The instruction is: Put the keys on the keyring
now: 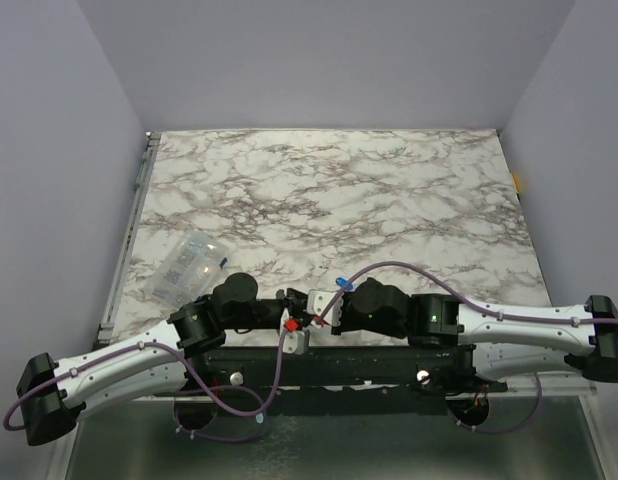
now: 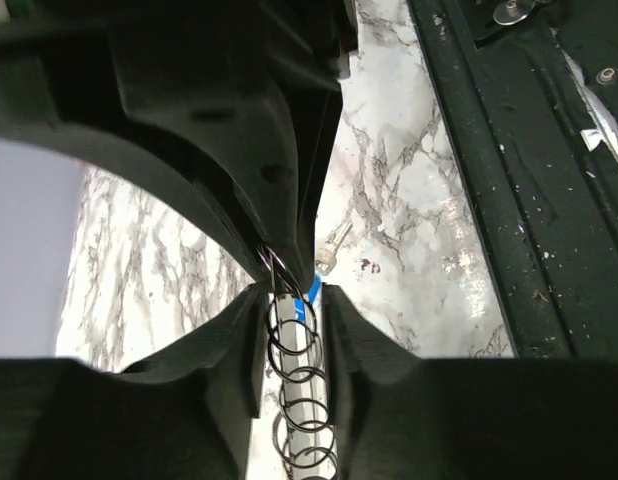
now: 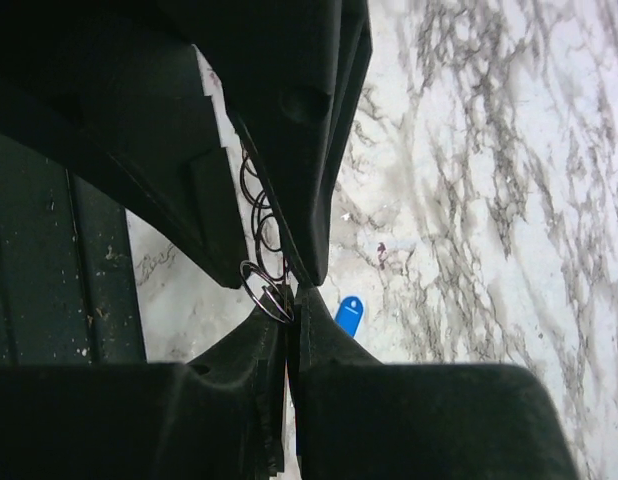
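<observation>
**Steel loop caught between two end effectors**

Marble-patterned tabletop (image 1: 339,190) carries everything, and both arms reach inward near its near edge until their tips meet.

The keyring (image 3: 265,286), a thin wire loop, sits exactly at that meeting point. It is off the surface and touches the tips on both sides. From the keyring a wire coil (image 2: 301,400) runs back into the left end effector (image 2: 292,296). The coil lies in the narrow gap between its fingers (image 2: 219,350), which are partly open on either side of it.

On the other side of the keyring, the right end effector (image 3: 292,316) is clenched, with its fingers (image 3: 339,350) pressed almost together and only a slit between them. The loop rests against their very tips. The pictures do not show whether the wire is actually pinched there.

The blue key (image 3: 349,315) lies flat on the marble just beside the keyring and below it, held by neither end effector. A silver key (image 2: 334,250) also lies loose on the marble, just beyond the keyring in the left wrist view and a little past the blue one.

A clear plastic packet (image 1: 189,262) lies well to the left of the keyring, beyond the left arm's wrist.
</observation>
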`<move>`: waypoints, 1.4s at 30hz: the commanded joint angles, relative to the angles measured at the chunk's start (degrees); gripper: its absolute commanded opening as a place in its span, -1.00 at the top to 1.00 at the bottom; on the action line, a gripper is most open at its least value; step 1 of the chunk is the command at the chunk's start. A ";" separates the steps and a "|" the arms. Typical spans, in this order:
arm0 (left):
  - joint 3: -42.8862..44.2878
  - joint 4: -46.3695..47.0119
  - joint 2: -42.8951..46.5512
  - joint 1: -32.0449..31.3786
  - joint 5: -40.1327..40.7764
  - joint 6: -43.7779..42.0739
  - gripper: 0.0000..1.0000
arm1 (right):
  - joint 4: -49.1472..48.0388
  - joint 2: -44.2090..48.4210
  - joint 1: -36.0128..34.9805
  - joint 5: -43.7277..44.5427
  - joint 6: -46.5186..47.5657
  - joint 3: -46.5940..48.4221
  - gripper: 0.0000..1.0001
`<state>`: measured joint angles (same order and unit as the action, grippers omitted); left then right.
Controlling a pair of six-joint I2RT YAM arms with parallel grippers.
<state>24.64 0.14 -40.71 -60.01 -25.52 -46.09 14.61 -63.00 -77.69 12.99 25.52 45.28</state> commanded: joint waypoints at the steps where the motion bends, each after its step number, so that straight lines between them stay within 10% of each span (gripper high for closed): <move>1: 1.01 0.64 2.24 0.12 2.29 2.77 0.14 | -5.36 4.05 -0.24 1.73 -1.06 0.02 0.99; 4: 1.55 1.28 3.14 0.94 1.15 3.89 -0.94 | -7.64 5.94 -0.23 3.08 -1.96 -1.58 0.99; 6: 1.91 2.43 3.52 1.96 0.39 4.93 -0.98 | -8.37 6.73 -0.19 3.40 -2.64 -2.19 0.99; 19: -0.60 18.40 5.46 7.38 -1.93 17.20 -0.95 | -10.36 5.88 -0.20 8.43 -5.87 -2.91 0.99; 42: 2.15 15.60 -2.65 9.29 -5.55 18.90 0.01 | -11.08 7.07 -0.22 6.13 -3.90 -2.98 0.99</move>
<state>24.86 17.06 -42.06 -51.31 -29.54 -27.05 6.48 -56.97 -77.67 20.29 21.06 42.57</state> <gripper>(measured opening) 0.500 0.081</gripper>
